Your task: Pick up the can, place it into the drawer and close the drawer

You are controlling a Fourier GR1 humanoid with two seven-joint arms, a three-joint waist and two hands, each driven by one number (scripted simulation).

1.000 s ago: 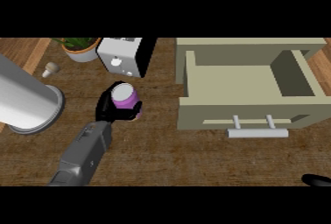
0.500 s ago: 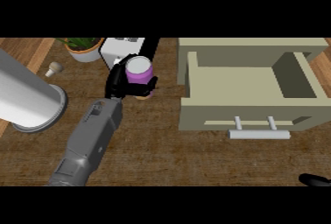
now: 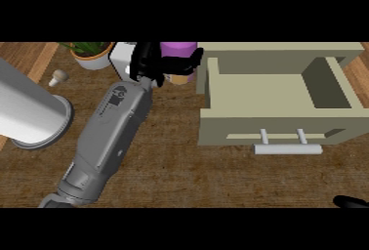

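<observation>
My left hand (image 3: 155,66) is curled round a purple can (image 3: 177,52) and holds it above the counter near the top of the head view, just left of the drawer's left wall. The beige drawer (image 3: 277,126) stands pulled open, its inside bare, with a pale bar handle (image 3: 287,148) on its front. Only the tip of my right hand (image 3: 352,201) shows at the lower right corner, so its fingers cannot be read.
A large grey cylinder (image 3: 29,112) stands at the left. A potted plant (image 3: 91,52), a white appliance (image 3: 125,59) and a small pale knob (image 3: 57,77) sit along the back left. Brown wooden counter (image 3: 187,171) spreads across the front.
My left hand has carried the can further up and to the right, from the counter's middle left to beside the drawer's left wall. The right hand stayed put.
</observation>
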